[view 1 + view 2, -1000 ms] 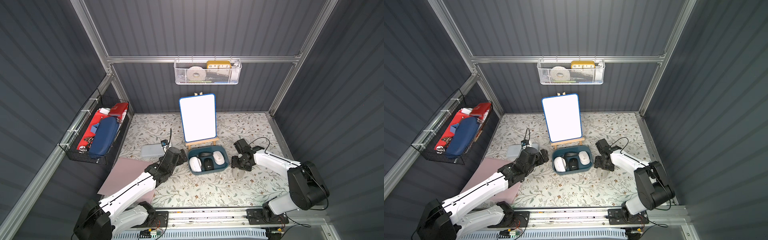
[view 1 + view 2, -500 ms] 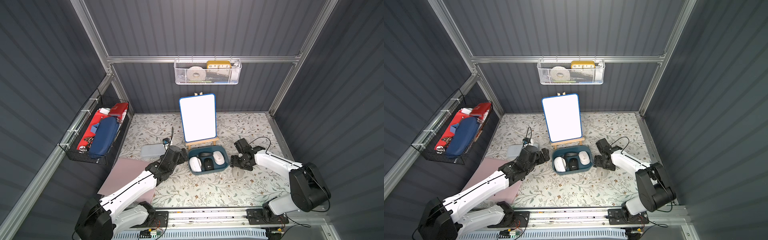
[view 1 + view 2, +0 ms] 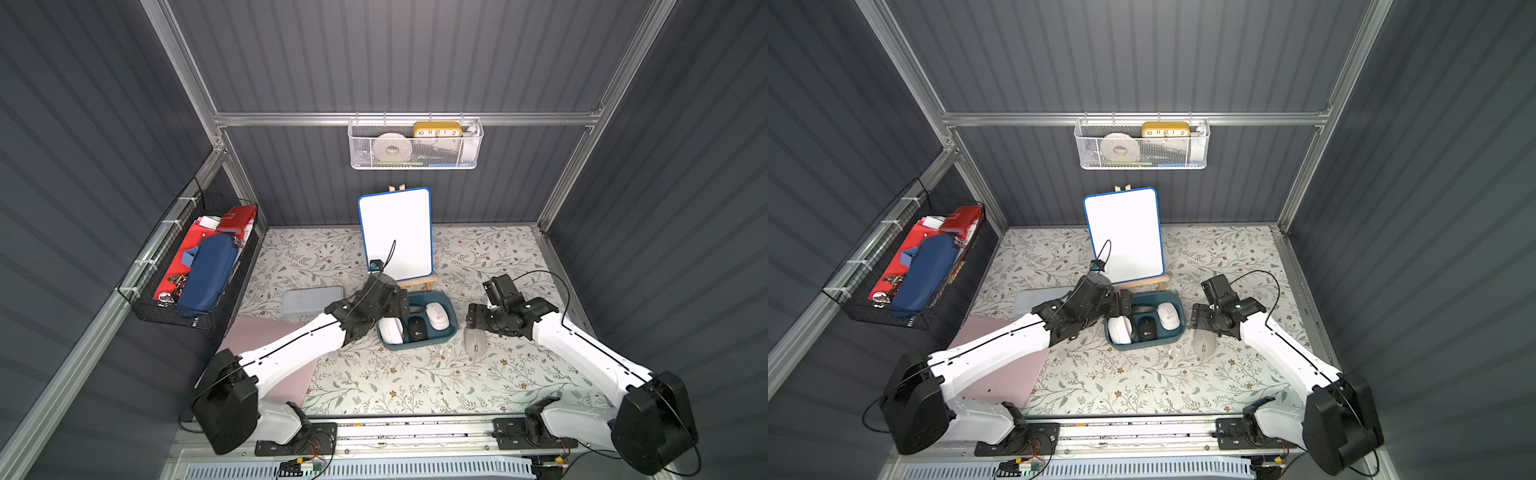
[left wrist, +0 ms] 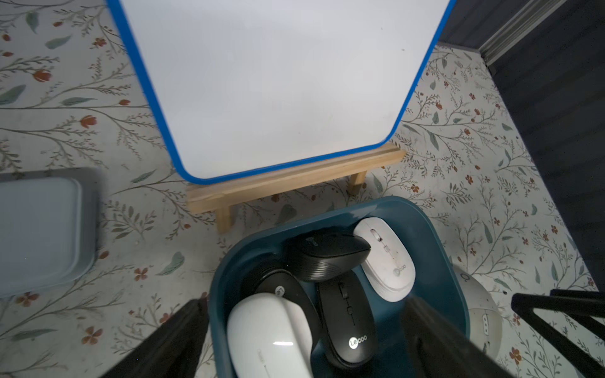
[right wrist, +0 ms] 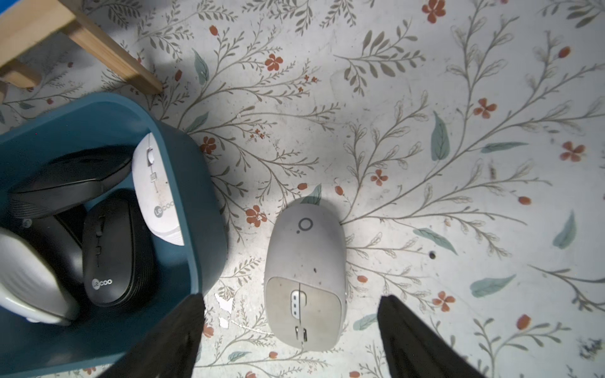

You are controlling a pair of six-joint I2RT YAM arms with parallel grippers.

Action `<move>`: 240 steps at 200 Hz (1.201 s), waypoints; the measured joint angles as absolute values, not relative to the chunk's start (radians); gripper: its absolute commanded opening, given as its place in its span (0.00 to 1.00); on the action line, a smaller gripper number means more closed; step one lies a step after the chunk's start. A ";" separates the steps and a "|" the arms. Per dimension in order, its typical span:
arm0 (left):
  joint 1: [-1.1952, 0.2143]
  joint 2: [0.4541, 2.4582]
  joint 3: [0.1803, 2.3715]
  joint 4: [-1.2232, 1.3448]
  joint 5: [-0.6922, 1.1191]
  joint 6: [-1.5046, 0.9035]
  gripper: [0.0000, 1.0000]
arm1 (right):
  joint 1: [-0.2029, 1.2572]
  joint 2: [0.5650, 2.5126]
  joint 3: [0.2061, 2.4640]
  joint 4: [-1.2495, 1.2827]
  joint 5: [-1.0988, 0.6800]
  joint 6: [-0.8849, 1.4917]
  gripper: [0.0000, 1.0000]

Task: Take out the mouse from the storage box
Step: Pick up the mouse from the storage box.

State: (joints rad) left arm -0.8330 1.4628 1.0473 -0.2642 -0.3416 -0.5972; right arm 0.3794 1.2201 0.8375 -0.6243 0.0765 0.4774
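Note:
The teal storage box [image 3: 419, 345] [image 3: 1144, 345] holds several mice: a large white mouse [image 4: 271, 330], a black mouse [image 4: 347, 324], a small white mouse [image 4: 386, 261] and more black ones behind. My left gripper [image 3: 402, 309] [image 4: 301, 327] hangs open over the box's left end. One finger [image 4: 176, 340] is outside the wall and the other finger [image 4: 432, 337] is over the inside. A grey mouse [image 3: 475, 341] [image 5: 306, 281] lies on the table just right of the box. My right gripper [image 3: 473, 319] [image 5: 291, 327] is open above it, fingers apart on both sides.
A whiteboard [image 3: 395, 232] on a wooden easel stands right behind the box. A pale blue-grey case [image 3: 311, 299] and a pink sheet [image 3: 257, 332] lie to the left. A white mesh basket [image 3: 415, 145] hangs on the back wall, a black wire basket [image 3: 195, 262] on the left wall.
My right gripper has drawn up and back from the grey mouse lying on the table. My left arm has moved right, from beside the box to over its left end.

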 measured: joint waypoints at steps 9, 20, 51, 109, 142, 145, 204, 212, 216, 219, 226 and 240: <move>-0.856 1.516 1.089 -0.296 -0.353 -0.624 0.96 | 0.379 1.210 0.837 -0.627 0.078 0.477 0.87; -0.885 1.580 1.143 -0.352 -0.381 -0.661 0.96 | 0.379 1.195 0.836 -0.628 0.080 0.476 0.88; -0.956 1.721 1.271 -0.538 -0.482 -0.785 0.96 | 0.379 1.180 0.830 -0.628 0.083 0.475 0.88; -1.014 1.863 1.347 -0.720 -0.552 -0.971 0.92 | 0.379 1.146 0.787 -0.626 0.083 0.474 0.89; -1.013 1.894 1.370 -0.787 -0.585 -1.036 0.91 | 0.379 1.114 0.773 -0.621 0.083 0.474 0.89; -1.013 1.896 1.373 -0.792 -0.589 -1.039 0.91 | 0.379 1.113 0.772 -0.620 0.083 0.474 0.90; -1.013 1.988 1.464 -0.869 -0.633 -1.081 0.88 | 0.379 1.105 0.751 -0.613 0.078 0.477 0.90; -1.013 1.996 1.464 -0.874 -0.634 -1.084 0.87 | 0.379 1.105 0.751 -0.613 0.075 0.477 0.90; -1.013 2.000 1.464 -0.876 -0.635 -1.084 0.87 | 0.379 1.105 0.750 -0.612 0.075 0.477 0.90; -1.013 2.002 1.464 -0.878 -0.636 -1.084 0.86 | 0.379 1.105 0.750 -0.611 0.075 0.477 0.90; -1.013 2.006 1.464 -0.882 -0.637 -1.084 0.86 | 0.379 1.105 0.749 -0.608 0.074 0.477 0.90; -1.013 2.013 1.465 -0.894 -0.638 -1.084 0.84 | 0.379 1.105 0.748 -0.605 0.073 0.477 0.90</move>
State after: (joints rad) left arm -1.0126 2.0132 1.4654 -0.8936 -0.6376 -1.0843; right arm 0.3794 1.1053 0.7475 -0.6052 0.0734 0.4774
